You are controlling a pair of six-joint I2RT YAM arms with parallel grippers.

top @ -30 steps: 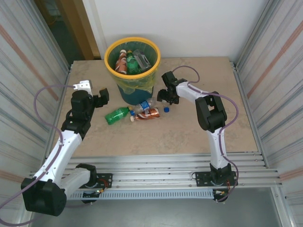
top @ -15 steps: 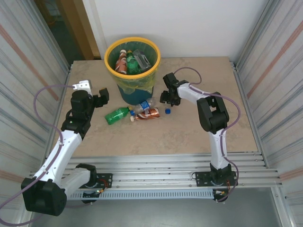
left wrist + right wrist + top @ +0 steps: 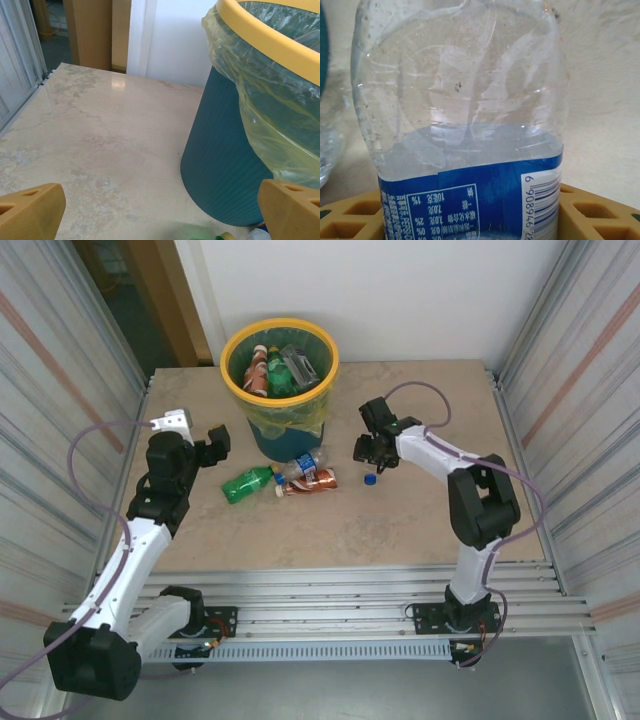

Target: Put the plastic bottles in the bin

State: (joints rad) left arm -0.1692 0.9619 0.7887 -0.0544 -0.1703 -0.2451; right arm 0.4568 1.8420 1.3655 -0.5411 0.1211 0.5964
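Clear plastic bottle (image 3: pixel 460 100) clamped in right tool (image 3: pixel 368 452), left tool (image 3: pixel 160 207) apart beside bin (image 3: pixel 220 165)

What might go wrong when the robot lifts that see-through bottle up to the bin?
The right gripper pinches the clear plastic bottle with a blue label; that smooth plastic might slip out. The tall round bin with the yellow rim could get bumped by a low swing.

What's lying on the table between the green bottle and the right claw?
Two crushed bottles, seen in the top view: a clear bottle with a blue label and a brown-orange bottle beside it.
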